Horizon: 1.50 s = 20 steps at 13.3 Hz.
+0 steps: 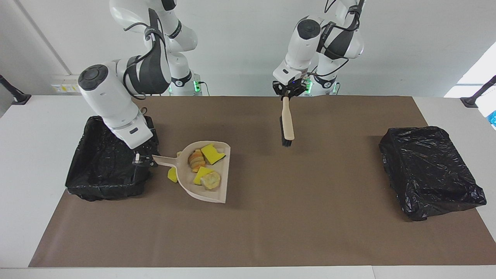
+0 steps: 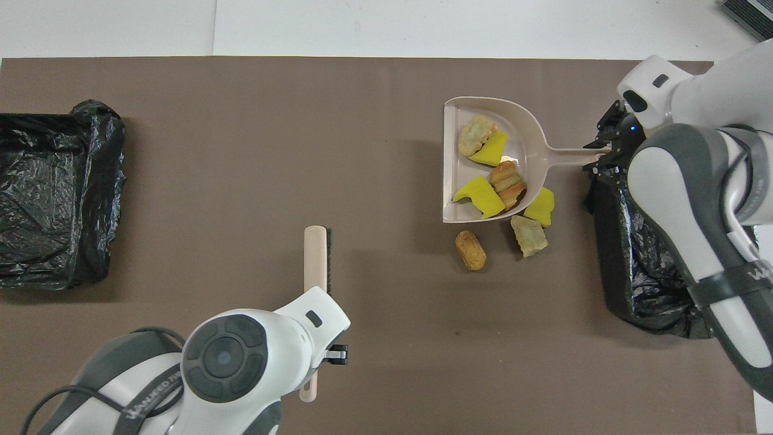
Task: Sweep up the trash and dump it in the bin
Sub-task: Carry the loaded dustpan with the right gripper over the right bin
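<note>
While ferrying swept trash, pinching the dustpan (image 1: 217,185) handle in the right gripper (image 1: 141,159) at the black-lined bin's (image 1: 101,190) edge, level so four trash chunks (image 1: 197,159) ride inside, three loose chunks (image 2: 471,251) underneath on the mat; brush (image 1: 287,124) clamped aloft in the left gripper (image 1: 285,93), clear of the path.

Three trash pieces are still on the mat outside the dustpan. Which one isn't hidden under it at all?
The orange-brown lump: it lies clear of the dustpan, nearest the robots. The yellow sponge piece and tan chunk sit closer to it.

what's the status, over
Right gripper shut on dustpan handle by bin. Left gripper holds brush raised. Three trash chunks left on mat.
</note>
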{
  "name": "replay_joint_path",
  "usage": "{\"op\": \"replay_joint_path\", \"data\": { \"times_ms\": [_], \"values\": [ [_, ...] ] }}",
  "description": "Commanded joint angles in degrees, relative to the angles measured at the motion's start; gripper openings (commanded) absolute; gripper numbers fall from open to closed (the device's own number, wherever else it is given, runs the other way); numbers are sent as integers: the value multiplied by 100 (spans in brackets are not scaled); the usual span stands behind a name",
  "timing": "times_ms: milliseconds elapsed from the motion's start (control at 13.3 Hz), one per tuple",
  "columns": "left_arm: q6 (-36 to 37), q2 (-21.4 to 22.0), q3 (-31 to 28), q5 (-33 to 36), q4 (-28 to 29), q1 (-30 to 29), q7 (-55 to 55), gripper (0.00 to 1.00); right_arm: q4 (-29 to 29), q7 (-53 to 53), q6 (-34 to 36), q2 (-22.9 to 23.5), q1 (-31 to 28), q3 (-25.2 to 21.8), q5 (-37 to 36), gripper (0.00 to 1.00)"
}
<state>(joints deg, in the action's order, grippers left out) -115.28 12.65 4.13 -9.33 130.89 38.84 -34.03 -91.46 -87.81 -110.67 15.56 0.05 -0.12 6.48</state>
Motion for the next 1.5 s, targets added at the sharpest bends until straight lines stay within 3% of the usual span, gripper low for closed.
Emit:
{"op": "replay_joint_path", "data": {
  "times_ms": [0, 225, 451, 751, 1052, 1428],
  "values": [
    [-749, -789, -79, -16, -125, 536, -832, 0, 312, -456, 517, -44, -365, 21, -14, 0],
    [-707, -851, -79, -122, -91, 781, -859, 0, 383, -754, 730, -342, -838, 3, -331, 0],
    [-768, -975, -88, -122, -64, 941, -693, 0, 383, -1255, 915, -396, -1436, -32, -375, 0],
    [-698, -887, -79, -122, 94, 1073, -253, 0, 383, -1975, 811, -457, -2175, -41, -988, 0],
    [-803, -965, -79, -122, 173, 1222, -788, 0, -19, -2013, 687, -755, -2255, -41, -1884, 0],
    [-1058, -1019, -97, -122, 270, 1284, -701, 0, -3, -1881, 757, -756, -2124, -15, -3317, 0]
  ]
}}
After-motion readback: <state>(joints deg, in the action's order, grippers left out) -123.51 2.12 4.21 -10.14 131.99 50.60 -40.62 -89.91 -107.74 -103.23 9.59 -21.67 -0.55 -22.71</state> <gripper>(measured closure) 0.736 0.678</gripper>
